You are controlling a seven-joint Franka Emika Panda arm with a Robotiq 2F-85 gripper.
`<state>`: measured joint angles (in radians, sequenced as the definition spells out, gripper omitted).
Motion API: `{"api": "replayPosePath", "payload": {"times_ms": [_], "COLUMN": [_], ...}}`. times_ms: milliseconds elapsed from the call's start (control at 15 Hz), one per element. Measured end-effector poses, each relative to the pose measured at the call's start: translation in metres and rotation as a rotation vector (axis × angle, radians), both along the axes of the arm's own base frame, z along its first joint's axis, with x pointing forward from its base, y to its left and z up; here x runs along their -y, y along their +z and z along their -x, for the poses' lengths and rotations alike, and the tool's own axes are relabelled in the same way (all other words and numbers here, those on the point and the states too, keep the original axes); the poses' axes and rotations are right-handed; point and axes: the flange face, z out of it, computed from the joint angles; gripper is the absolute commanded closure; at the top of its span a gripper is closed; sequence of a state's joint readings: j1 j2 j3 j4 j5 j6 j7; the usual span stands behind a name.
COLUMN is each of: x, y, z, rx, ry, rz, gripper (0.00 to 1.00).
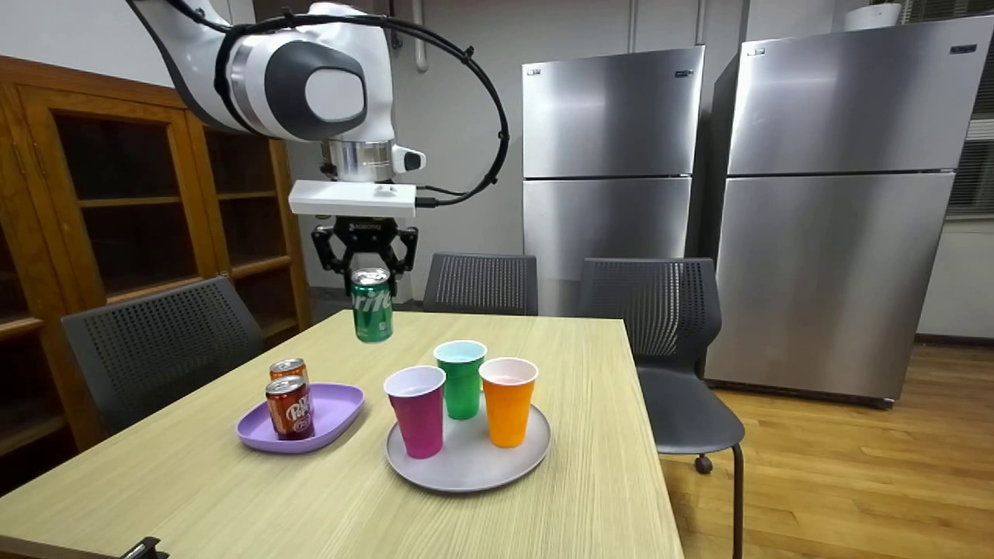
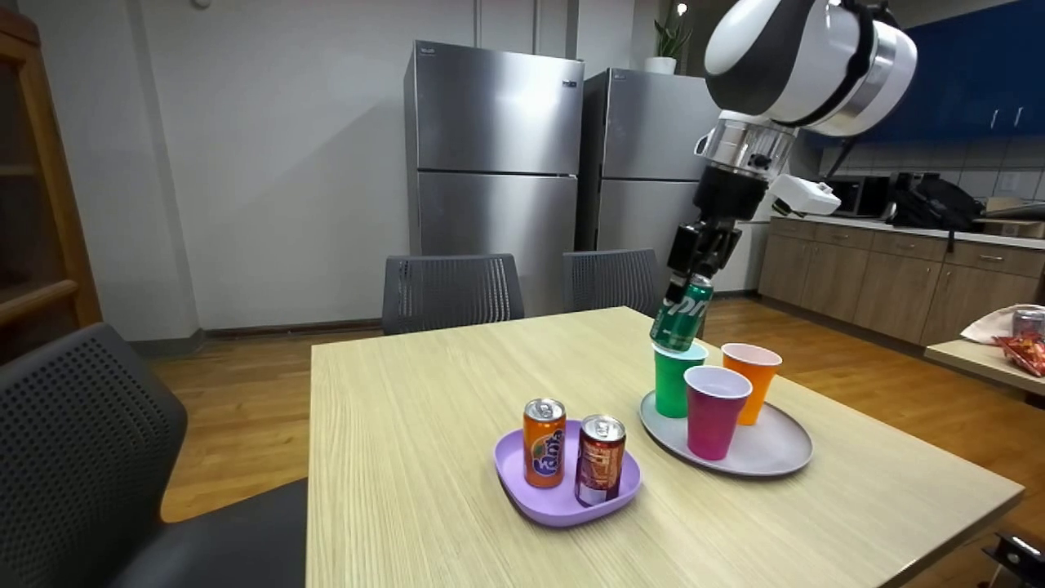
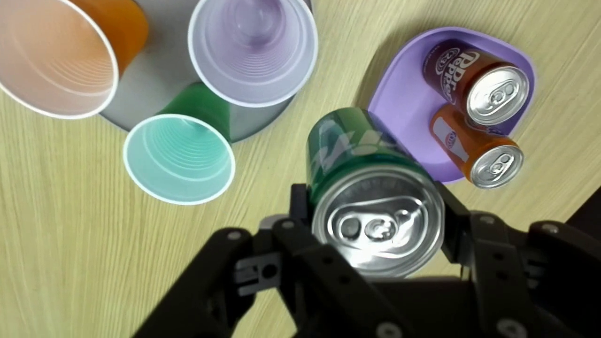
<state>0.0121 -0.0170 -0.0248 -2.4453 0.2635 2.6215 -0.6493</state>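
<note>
Sprite can [image 1: 373, 314] hangs above the table [image 1: 590, 373], apart from the green cup [image 1: 463, 394] and the purple tray [image 1: 338, 407]; grasp and lift look complete, set-down and release not yet done. Jaws of the gripper [image 3: 373, 211] part-way apart, clamped on the can's sides. Fanta can [image 2: 544, 445] and Dr Pepper can [image 2: 600, 461] stand on the tray

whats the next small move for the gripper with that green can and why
I'd probably turn the gripper a little more upright without loosening it. It is closed on the green can, which hangs above the table and leans in an exterior view; set down at that angle, it could tip over.
</note>
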Motion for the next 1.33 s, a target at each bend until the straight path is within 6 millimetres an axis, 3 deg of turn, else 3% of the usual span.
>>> {"api": "replayPosePath", "payload": {"times_ms": [467, 1333], "x": [-0.043, -0.099], "y": [-0.019, -0.081], "z": [-0.004, -0.034], "rx": [-0.035, -0.116], "ry": [0.063, 0.140], "rz": [-0.016, -0.024], "gripper": [0.62, 0.62]}}
